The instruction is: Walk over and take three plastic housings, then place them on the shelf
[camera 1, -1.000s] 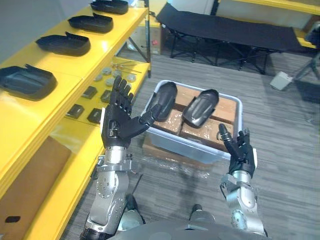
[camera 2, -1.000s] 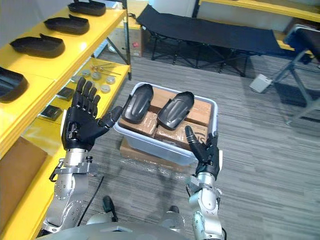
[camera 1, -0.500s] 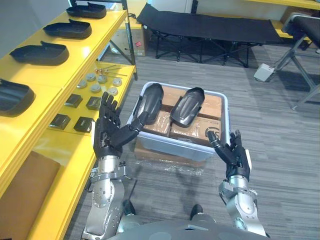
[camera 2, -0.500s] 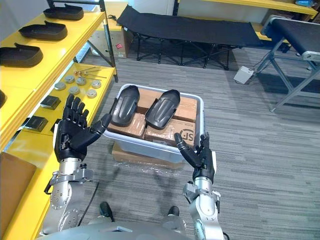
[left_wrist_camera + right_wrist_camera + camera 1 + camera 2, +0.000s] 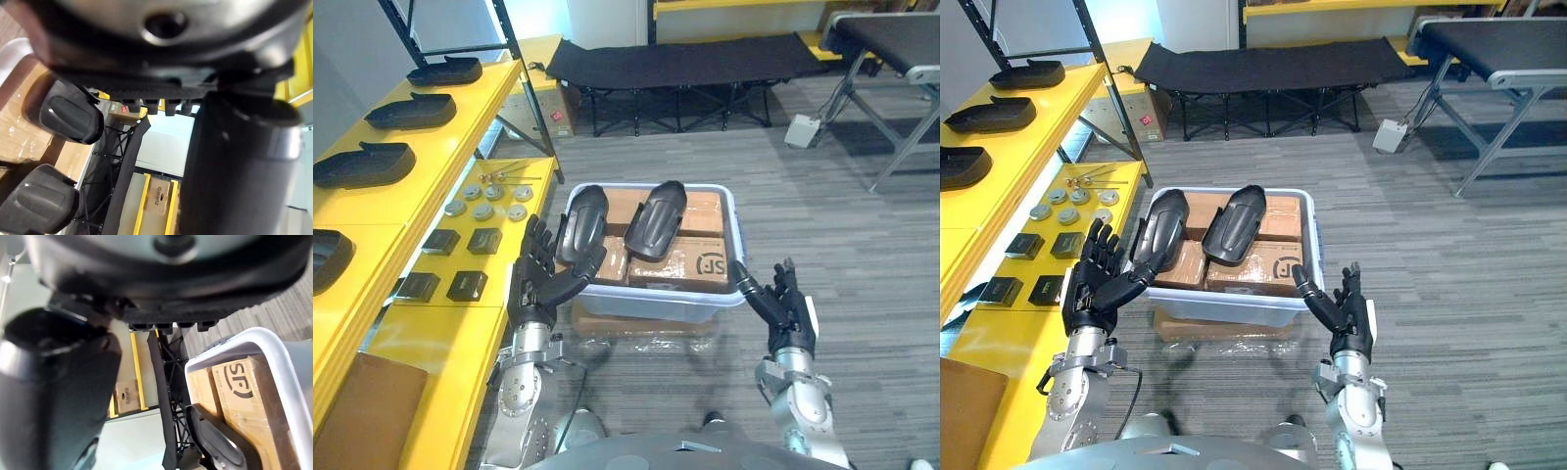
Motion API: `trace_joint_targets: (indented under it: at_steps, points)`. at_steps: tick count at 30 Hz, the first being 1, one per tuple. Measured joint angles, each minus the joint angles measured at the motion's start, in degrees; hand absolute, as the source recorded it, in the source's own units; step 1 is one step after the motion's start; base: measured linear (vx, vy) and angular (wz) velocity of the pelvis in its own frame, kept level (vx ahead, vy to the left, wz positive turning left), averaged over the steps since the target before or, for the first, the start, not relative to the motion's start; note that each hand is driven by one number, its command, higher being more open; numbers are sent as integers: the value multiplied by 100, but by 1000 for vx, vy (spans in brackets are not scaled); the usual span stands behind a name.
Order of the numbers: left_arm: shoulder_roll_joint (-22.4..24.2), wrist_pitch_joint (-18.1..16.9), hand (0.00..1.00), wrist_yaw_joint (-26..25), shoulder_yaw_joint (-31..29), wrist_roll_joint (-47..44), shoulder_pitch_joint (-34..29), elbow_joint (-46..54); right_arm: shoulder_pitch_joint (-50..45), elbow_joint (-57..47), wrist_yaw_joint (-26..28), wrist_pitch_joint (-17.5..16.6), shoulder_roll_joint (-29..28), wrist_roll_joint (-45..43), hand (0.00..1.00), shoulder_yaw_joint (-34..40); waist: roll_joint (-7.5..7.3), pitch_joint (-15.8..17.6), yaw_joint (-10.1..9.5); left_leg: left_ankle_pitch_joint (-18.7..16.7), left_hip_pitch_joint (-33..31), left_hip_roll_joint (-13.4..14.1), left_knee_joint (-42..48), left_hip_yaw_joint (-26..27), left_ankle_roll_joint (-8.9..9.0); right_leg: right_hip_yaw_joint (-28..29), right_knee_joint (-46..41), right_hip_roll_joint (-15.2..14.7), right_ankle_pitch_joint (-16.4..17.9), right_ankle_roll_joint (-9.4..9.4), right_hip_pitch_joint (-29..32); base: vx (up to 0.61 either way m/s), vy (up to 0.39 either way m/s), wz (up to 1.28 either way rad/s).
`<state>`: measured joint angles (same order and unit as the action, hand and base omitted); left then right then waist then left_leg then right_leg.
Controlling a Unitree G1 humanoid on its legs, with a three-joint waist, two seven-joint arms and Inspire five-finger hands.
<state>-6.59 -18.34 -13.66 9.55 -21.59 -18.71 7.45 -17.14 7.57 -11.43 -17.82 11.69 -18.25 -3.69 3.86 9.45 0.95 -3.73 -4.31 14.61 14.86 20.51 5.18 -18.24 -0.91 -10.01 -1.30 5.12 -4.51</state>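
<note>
Housings [image 5: 581, 223], two, lie side by side on cartons [image 5: 695, 262] in the bin [image 5: 656, 302]. The left hand [image 5: 536, 284] is at the bin's left rim, fingers spread, thumb near one housing. The right hand [image 5: 787, 311], fingers apart, is by the right corner. Open floor [image 5: 842, 225] lies right, the shelf [image 5: 450, 132] left.

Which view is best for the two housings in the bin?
Right eye view: the left housing and right housing show clearly from above, lying on the boxes in the bin. The left eye view is nearly the same. The left wrist view crops both at close range; the right wrist view catches part of one.
</note>
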Motion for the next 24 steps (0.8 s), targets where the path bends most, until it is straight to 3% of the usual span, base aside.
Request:
trace_joint_targets:
  at_steps: [1, 5, 9, 11, 13, 14, 15, 17, 19, 21, 22, 23, 24]
  points:
    - [-7, 0, 100, -13, -59, -79, 40, -34, 11, 4, 57, -54, 3, 2, 100, -25, -111, 97, 40, 50, -10, -14, 107, 14, -1, -29, -31, -65, -80, 117, -3, 100, 24, 5]
    - [2, 2, 100, -44, -54, -72, 23, -45, 65, 11, 115, -65, 22, -15, 100, 14, -197, 139, -74, -132, 82, -134, 181, 91, -3, -7, -73, -150, 24, 127, -12, 97, 45, -6]
    - [-2, 3, 100, -2, -141, -20, 34, 280, 270, 14, 2, -71, -88, -17, 100, 35, -425, 187, -236, -498, 76, -595, 285, -251, -261, 27, -1103, -658, 596, 191, 273, 104, 117, 10]
    - [-13, 6, 100, 54, -201, -3, 8, 558, 414, 77, -209, -71, -142, 6, 100, -60, -557, 175, -299, -520, 163, -842, 211, -368, -240, -227, -2873, -1263, 637, -49, 1022, 130, 146, 31]
    - [-18, 10, 100, 51, -325, 80, 3, 625, 461, 103, -297, -64, -310, 186, 100, -149, -612, 201, -364, -462, 416, -879, 76, -417, -217, -221, -3510, -1484, 323, -189, 1204, 150, 78, 15]
    - [-15, 10, 100, 36, -368, 180, -3, 631, 452, 120, -302, -62, -409, 286, 100, -170, -580, 194, -364, -458, 554, -856, -5, -472, -226, -246, -3542, -1480, 339, -269, 1143, 232, 40, 35]
    - [-35, -16, 100, 5, -429, 175, 40, 667, 478, 119, -287, -60, -484, 427, 100, -276, -544, 167, -367, -463, 578, -790, -72, -609, -237, -289, -3212, -1332, 735, -243, 1127, 158, 22, 35]
    - [-49, -27, 100, -34, -497, 173, 126, 660, 562, 116, -244, -60, -490, 514, 100, -325, -547, 166, -373, -451, 538, -738, -131, -716, -217, -300, -2692, -1117, 790, -226, 1165, 139, -12, 40]
    - [-120, -25, 100, -134, -493, 169, 250, 581, 664, 113, -254, -60, -486, 623, 100, -314, -553, 169, -348, -448, 394, -695, -103, -994, -137, 16, -1945, -857, 717, -159, 1322, 170, -117, 74]
    - [-206, -25, 100, -143, -504, 151, 296, 465, 634, 112, -290, -49, -498, 631, 100, -299, -663, 135, -247, -496, 339, -728, -69, -1397, 65, 424, -1725, -743, 167, -91, 1327, 149, -209, 94]
    - [-282, -24, 100, -130, -510, 143, 290, 417, 585, 110, -292, -46, -501, 636, 100, -286, -727, 104, -228, -538, 335, -771, -54, -1560, 175, 413, -1755, -780, 30, 60, 1287, 166, -267, 67]
    - [-182, -9, 100, -132, -531, 139, 255, 379, 590, 108, -291, -29, -442, 636, 100, -216, -599, 88, -262, -566, 332, -652, -46, -1647, 310, 285, -1582, -635, 246, 209, 1091, 204, -304, 46]
    - [-113, -9, 100, -132, -533, 142, 228, 382, 624, 108, -292, -11, -402, 635, 100, -190, -516, 72, -284, -559, 301, -556, -38, -1676, 369, 205, -1434, -542, 274, 221, 1024, 169, -231, 19]
